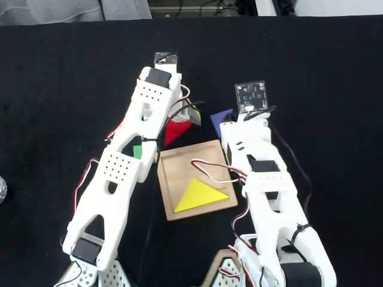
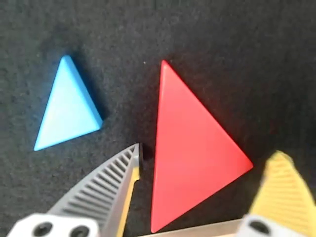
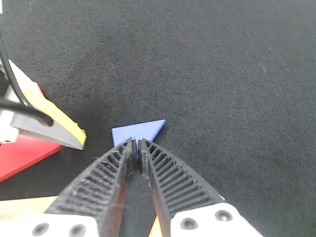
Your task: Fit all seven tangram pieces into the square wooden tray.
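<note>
The square wooden tray [image 1: 179, 161] lies between the two arms with a yellow triangle [image 1: 200, 194] inside it. Just beyond its far edge lies a large red triangle [image 2: 187, 148] [image 1: 175, 130]. My left gripper [image 2: 207, 152] is open, low over the red triangle, with one finger on either side of it. A light blue triangle [image 2: 66, 106] lies flat beside it. My right gripper [image 3: 137, 144] is shut, its tips well above a dark blue piece [image 3: 140, 130] [image 1: 221, 115]. It does not pinch that piece.
A green piece [image 1: 137, 150] peeks out under the left arm beside the tray. The left gripper's yellow finger [image 3: 54, 121] and the red triangle [image 3: 19, 153] sit close to the right gripper. Black cloth covers the table [image 1: 329, 89].
</note>
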Tool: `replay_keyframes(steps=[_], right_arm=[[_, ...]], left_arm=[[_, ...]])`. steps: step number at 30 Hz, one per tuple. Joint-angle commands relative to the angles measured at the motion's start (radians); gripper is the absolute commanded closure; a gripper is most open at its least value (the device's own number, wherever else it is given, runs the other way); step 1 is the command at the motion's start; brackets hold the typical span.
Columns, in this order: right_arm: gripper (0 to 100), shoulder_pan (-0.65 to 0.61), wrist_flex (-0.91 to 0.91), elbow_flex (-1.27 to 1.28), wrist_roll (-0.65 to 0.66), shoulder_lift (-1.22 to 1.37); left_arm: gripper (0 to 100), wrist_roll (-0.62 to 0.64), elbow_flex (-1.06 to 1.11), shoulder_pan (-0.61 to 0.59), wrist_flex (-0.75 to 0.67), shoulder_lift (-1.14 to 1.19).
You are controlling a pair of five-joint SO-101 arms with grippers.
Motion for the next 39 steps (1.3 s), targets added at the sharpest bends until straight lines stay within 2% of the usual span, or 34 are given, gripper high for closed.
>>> replay_keyframes(steps=[1, 29, 35, 39], right_arm=[[98.3, 0.026, -0.021, -0.012, 0.011, -0.036], [98.3, 0.026, -0.021, -0.012, 0.011, -0.036], [98.3, 0.026, -0.021, -0.012, 0.011, -0.036], [98.3, 0.026, -0.021, -0.012, 0.011, -0.036]], left_arm=[[68, 0.002, -0.013, -0.012, -0.015, -0.008], [68, 0.006, -0.012, -0.01, -0.008, -0.008], [79, 0.005, -0.012, -0.01, -0.008, -0.008], [79, 0.006, -0.012, -0.01, -0.008, -0.008]])
